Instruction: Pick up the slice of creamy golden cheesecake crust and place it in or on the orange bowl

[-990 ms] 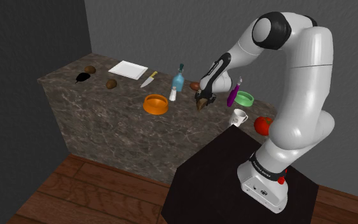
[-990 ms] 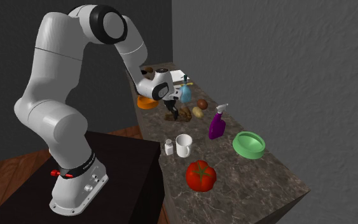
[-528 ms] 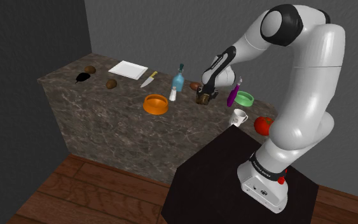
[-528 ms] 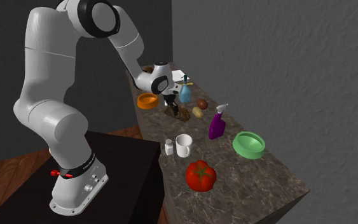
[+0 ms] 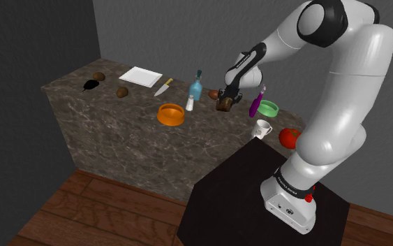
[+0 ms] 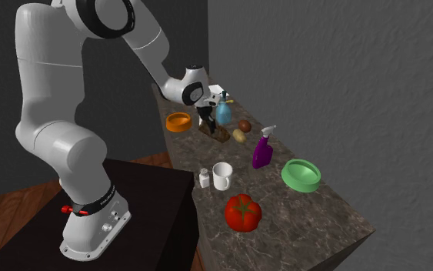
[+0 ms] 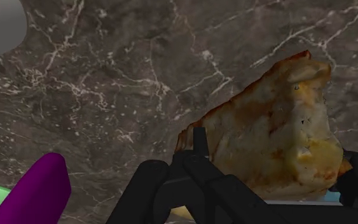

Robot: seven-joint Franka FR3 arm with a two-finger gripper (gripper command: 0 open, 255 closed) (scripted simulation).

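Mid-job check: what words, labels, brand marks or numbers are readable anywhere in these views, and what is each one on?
No text can be read.
Dark band around the arm's base: pale marks that may be lettering, too small to read.
Blue bottle: no legible label.
Purple spray bottle: no legible label.

Shoulder view: beside stand (image 5: 243, 189), down over counter (image 5: 135, 105). Second exterior: along counter (shared). Wrist: close on counter.
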